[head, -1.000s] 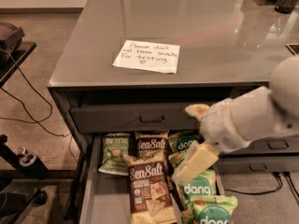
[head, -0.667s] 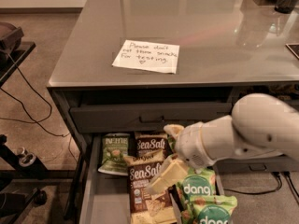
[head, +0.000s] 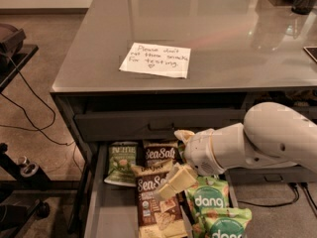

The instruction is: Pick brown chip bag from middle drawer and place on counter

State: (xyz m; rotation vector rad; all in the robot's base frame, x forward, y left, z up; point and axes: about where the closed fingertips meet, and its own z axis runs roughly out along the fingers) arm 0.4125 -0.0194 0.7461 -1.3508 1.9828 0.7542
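The gripper point(head: 171, 163) is held over the open middle drawer point(head: 105, 213) with its fingers spread. The lower finger is seen across the upper right of the brown chip bag point(head: 148, 206) (contact cannot be told). The bag is laid flat in the drawer, left of the dang bags point(head: 210, 201) and near of the counter point(head: 223, 33).

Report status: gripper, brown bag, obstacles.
Gripper over drawer, jaws open, above brown bag. Bag lies in drawer, not gripped. Dang bags close beside it.
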